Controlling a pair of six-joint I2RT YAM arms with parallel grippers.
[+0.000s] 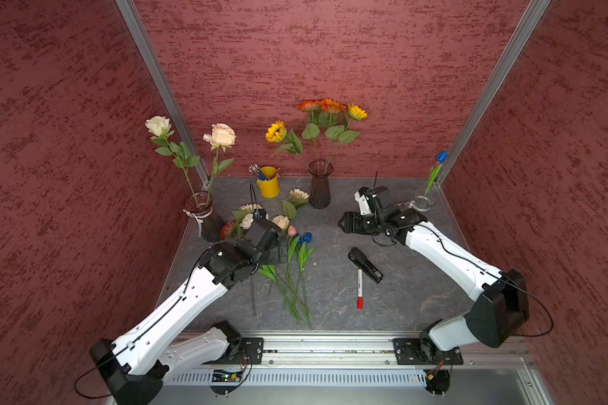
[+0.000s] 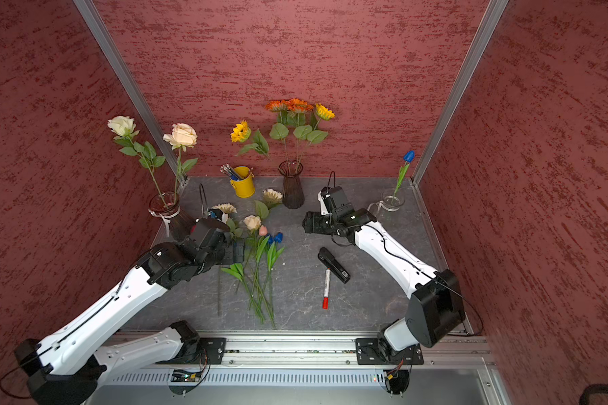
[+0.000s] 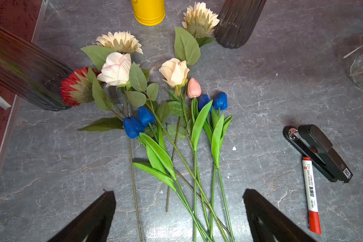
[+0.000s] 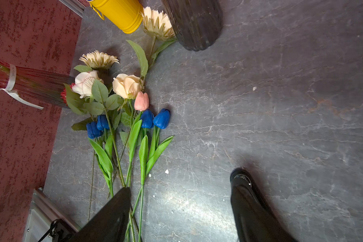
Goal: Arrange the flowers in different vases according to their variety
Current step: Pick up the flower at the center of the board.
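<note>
At the left, the smoky flared vase point(image 1: 204, 219) with a white ribbon holds two roses point(image 1: 221, 136). Orange and yellow sunflowers point(image 1: 322, 105) stand in the dark ribbed vase point(image 1: 319, 191). One blue tulip point(image 1: 441, 156) is in the small clear vase point(image 1: 423, 201). Loose flowers lie in a pile: cream roses point(image 3: 175, 72), cream sunflowers point(image 3: 120, 42), a red sunflower point(image 3: 74, 89), blue tulips point(image 3: 220, 101) and a pink tulip point(image 3: 194, 88). My left gripper point(image 3: 178, 193) hangs open above their stems, gripping nothing. My right gripper point(image 4: 181, 190) is open over bare table, right of the pile.
A yellow pen cup point(image 1: 268, 184) stands at the back between two vases. A black stapler point(image 1: 365, 264) and a red marker point(image 1: 359, 288) lie right of the flower pile. Red walls close in the left, back and right sides.
</note>
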